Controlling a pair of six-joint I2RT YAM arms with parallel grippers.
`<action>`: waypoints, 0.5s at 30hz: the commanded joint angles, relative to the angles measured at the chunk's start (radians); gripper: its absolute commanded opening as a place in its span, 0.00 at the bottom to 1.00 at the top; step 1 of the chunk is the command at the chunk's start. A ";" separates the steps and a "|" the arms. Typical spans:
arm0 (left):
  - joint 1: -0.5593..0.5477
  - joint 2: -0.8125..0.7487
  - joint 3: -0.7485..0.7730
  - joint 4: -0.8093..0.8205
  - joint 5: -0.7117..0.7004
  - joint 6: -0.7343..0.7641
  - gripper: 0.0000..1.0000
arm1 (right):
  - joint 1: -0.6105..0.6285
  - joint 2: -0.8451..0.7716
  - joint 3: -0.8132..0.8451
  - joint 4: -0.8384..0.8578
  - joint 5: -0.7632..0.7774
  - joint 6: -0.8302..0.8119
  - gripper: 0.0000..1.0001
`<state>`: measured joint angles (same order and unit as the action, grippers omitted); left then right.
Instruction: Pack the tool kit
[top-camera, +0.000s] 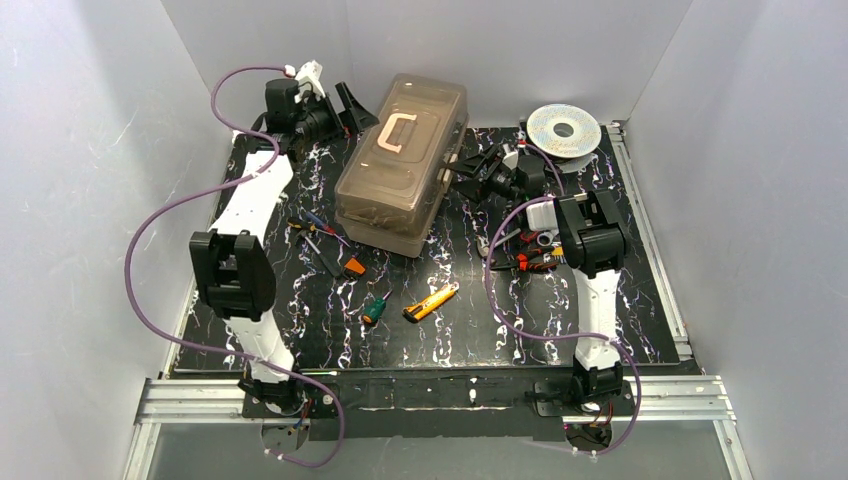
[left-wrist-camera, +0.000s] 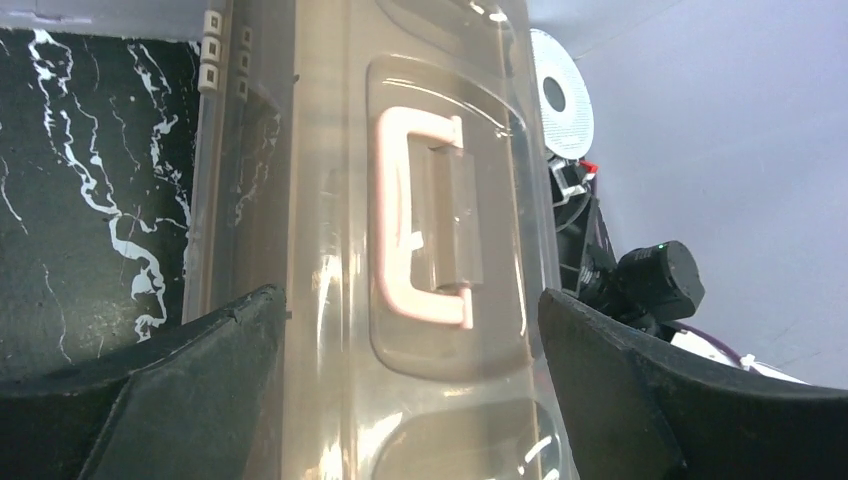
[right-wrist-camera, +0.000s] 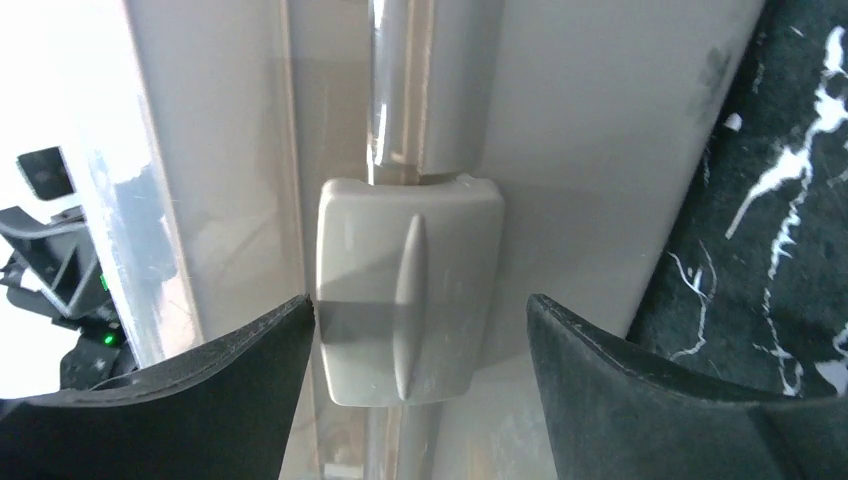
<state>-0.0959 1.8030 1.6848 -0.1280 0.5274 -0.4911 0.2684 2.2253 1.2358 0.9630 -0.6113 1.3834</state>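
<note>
The tool kit's beige toolbox (top-camera: 400, 170) stands at the back centre with its translucent brown lid down and its cream handle (top-camera: 397, 135) on top. My left gripper (top-camera: 350, 105) hovers open at the box's far left end; in the left wrist view it (left-wrist-camera: 412, 330) straddles the lid (left-wrist-camera: 330, 200) below the handle (left-wrist-camera: 395, 220). My right gripper (top-camera: 470, 165) is open at the box's right side. In the right wrist view it (right-wrist-camera: 420, 330) has a jaw on either side of the grey latch (right-wrist-camera: 410, 290). Screwdrivers (top-camera: 318, 228), orange-handled pliers (top-camera: 350, 266), a green screwdriver (top-camera: 375, 308) and the yellow knife (top-camera: 431, 302) lie on the mat.
A round silver spool (top-camera: 563, 130) lies at the back right, behind my right arm. More small tools (top-camera: 530, 255) lie under the right arm's elbow. White walls close in the black marbled mat (top-camera: 450, 340) on three sides.
</note>
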 joint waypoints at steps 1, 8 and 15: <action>-0.004 0.093 0.054 -0.024 0.047 -0.034 0.98 | 0.008 0.029 0.106 0.110 -0.081 0.038 0.85; -0.005 0.239 0.125 0.003 0.143 -0.110 0.98 | 0.009 0.065 0.141 0.178 -0.096 0.074 0.75; -0.009 0.259 0.051 0.078 0.186 -0.141 0.98 | 0.009 0.130 0.150 0.391 -0.077 0.241 0.43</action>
<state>-0.0814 2.0743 1.7748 -0.0643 0.6483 -0.6106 0.2581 2.3516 1.3266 1.1587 -0.6868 1.5345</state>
